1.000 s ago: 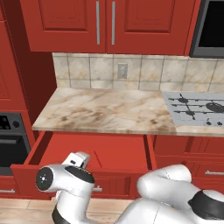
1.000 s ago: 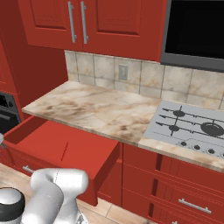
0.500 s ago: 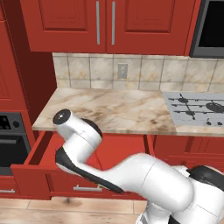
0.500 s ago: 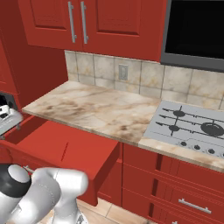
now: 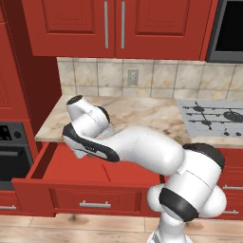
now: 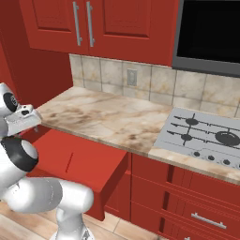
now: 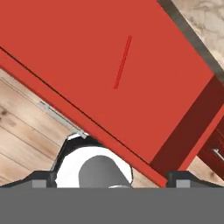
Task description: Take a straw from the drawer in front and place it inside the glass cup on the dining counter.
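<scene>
Straw [image 7: 123, 62] lying flat on floor of open drawer [image 7: 78, 52], well ahead of pincer [image 7: 108, 178], untouched. Pincer spread wide, empty. Step in hand: approach for pickup; next, descent to straddle straw across its length. Fingertips cropped at frame edge; cup out of frame.

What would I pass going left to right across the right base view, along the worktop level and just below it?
White arm → straw lying in the open drawer → marbled worktop → wall outlet above it → gas hob.
</scene>
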Controlling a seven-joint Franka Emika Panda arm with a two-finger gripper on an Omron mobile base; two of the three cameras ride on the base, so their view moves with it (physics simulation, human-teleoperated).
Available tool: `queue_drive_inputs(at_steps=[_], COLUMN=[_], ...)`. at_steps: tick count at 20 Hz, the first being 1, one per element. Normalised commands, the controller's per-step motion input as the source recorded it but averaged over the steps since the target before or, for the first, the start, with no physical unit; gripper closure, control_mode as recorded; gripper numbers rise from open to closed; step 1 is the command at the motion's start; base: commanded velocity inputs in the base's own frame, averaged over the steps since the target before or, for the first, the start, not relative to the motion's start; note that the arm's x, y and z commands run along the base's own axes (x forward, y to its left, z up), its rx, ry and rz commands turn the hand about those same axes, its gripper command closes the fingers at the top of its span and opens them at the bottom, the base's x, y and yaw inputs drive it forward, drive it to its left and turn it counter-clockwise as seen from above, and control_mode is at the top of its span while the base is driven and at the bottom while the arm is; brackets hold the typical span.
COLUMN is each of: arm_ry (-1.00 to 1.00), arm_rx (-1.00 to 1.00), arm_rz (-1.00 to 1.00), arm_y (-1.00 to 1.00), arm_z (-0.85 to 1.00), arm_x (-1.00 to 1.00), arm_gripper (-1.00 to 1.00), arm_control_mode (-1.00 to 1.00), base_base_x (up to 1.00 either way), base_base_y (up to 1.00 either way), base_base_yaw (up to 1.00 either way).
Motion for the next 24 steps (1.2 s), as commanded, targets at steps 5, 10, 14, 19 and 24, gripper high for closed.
queue_drive_inputs(at_steps=[5, 10, 14, 19, 24], arm_ry=[0.21, 0.14, 0.08, 0.06, 0.00], arm_rx=[0.01, 0.07, 0.10, 0.09, 0.08], arm_rz=[-0.14, -0.10, -0.08, -0.09, -0.07], arm_y=[-0.33, -0.42, -0.37, -0.27, -0.08], arm_z=[-0.15, -0.35, -0.45, -0.44, -0.28], arm_x=[0.35, 0.33, 0.25, 0.24, 0.17], arm_gripper=[-1.00, -1.00, -1.00, -1.00, -1.00], arm_control_mode=[-1.00, -1.00, -1.00, -1.00, -1.00], base_base_x=[0.00, 0.00, 0.00, 0.00, 0.00], base_base_y=[0.00, 0.00, 0.00, 0.00, 0.00], base_base_yaw=[0.00, 0.00, 0.00, 0.00, 0.00])
